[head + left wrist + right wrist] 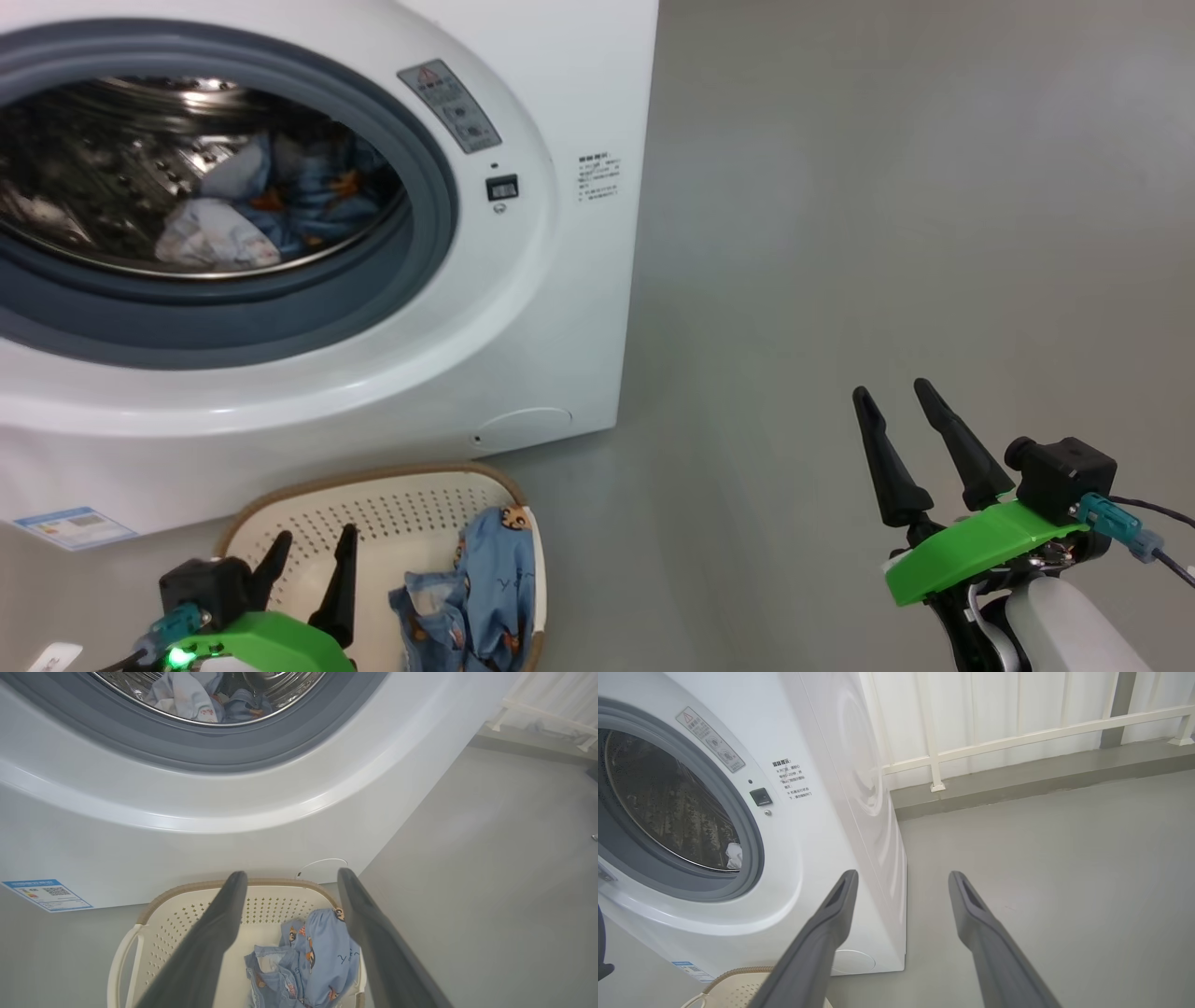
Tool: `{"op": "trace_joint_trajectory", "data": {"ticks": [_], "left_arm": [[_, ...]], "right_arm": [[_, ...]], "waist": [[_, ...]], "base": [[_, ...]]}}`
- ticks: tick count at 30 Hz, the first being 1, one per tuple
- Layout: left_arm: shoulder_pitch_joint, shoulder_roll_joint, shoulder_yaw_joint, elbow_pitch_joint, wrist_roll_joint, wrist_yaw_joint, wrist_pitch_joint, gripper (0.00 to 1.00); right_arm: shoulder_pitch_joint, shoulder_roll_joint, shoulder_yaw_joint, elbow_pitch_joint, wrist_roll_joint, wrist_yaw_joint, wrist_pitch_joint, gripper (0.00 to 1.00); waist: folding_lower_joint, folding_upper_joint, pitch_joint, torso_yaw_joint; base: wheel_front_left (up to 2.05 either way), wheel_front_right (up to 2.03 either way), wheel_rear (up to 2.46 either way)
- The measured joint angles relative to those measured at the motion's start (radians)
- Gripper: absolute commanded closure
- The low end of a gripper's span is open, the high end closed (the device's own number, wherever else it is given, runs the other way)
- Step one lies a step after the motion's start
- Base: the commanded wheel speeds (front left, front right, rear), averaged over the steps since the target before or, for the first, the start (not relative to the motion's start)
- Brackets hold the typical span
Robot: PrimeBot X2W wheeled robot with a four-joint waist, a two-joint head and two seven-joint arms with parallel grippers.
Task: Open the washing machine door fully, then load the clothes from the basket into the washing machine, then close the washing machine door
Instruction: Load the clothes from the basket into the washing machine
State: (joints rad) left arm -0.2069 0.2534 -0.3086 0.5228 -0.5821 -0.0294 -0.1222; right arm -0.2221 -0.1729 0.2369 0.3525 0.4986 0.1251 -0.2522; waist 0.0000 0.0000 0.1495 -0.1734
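Note:
The white washing machine [560,280] stands at the left with its mouth open; the washing machine door is out of view. Some of the clothes [280,196] lie inside the steel drum. On the floor in front sits the cream basket [373,481], and blue bear-print clothes [485,588] are bunched against its right side. My left gripper [316,532] hovers open over the basket's left half, apart from the clothes. In the left wrist view that gripper [292,872] points at the basket's far rim [163,900], with the clothes [317,956] below. My right gripper [891,388] is open over bare floor at the right.
A blue label sticker [70,527] marks the machine's lower front. Grey floor [887,233] stretches to the right of the machine. In the right wrist view a cream railing [1017,737] on a raised kerb runs behind the machine.

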Motion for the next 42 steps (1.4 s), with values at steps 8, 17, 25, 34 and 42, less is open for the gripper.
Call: {"op": "trace_joint_trajectory", "data": {"ticks": [8, 17, 25, 34, 42], "left_arm": [[-0.097, -0.002, -0.034, 0.165, -0.008, -0.060, 0.018, 0.00], [-0.202, 0.006, -0.120, 0.346, -0.013, -0.095, 0.029, 0.00], [-0.266, 0.024, -0.284, 0.390, -0.107, -0.102, 0.105, 0.00], [-0.359, 0.097, -0.442, 0.438, -0.173, -0.102, 0.133, 0.00], [-0.440, 0.142, -0.559, 0.457, -0.226, -0.102, 0.166, 0.00]], "right_arm": [[-0.029, 0.030, -0.017, -0.013, -0.020, 0.000, 0.000, 0.00], [-0.058, 0.075, -0.028, -0.041, -0.044, 0.000, 0.000, 0.00], [-0.062, 0.099, -0.041, -0.064, -0.060, 0.000, -0.001, 0.00], [-0.098, 0.115, -0.041, -0.092, -0.068, 0.000, -0.001, 0.00], [-0.117, 0.123, -0.034, -0.115, -0.067, 0.000, -0.001, 0.00]], "waist": [[0.0000, 0.0000, 0.082, -0.029], [-0.0001, 0.0000, 0.181, -0.076], [0.0000, 0.0000, 0.264, -0.114], [0.0000, 0.0000, 0.365, -0.146], [0.0000, 0.0000, 0.455, -0.173]], "base": [[0.00, 0.00, 0.00], [0.00, 0.00, 0.00], [0.00, 0.00, 0.00], [0.00, 0.00, 0.00], [0.00, 0.00, 0.00]]}}
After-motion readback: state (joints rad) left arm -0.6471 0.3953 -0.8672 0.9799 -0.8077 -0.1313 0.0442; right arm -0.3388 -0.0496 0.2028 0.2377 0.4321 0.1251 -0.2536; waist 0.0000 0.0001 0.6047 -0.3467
